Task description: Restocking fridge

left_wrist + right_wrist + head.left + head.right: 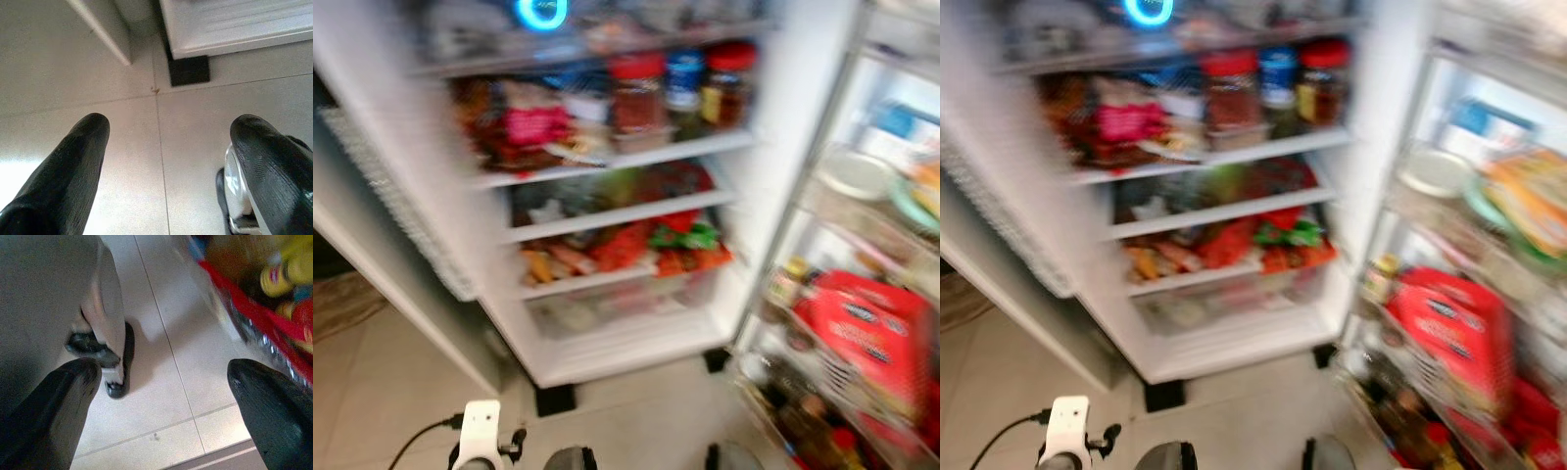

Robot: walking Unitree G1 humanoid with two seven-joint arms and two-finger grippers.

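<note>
The open fridge (607, 348) stands ahead of me, blurred. Its shelves hold red-lidded jars (636, 93), a pink packet (533, 127) and red and green packets (675, 240). The open door (803, 196) on the right carries a red pack (862, 328) and bottles (803, 421) in its racks. My left gripper (171, 128) hangs open above the floor tiles near the fridge's base, holding nothing. My right gripper (164, 372) is open and empty over the floor beside the door's lower rack (254, 318).
My left arm and gripper are above the tiles close to my right gripper. A grey panel (401, 294) flanks the fridge on the left. A black foot (188, 71) props the fridge base. Pale tiled floor (636, 421) lies before the fridge.
</note>
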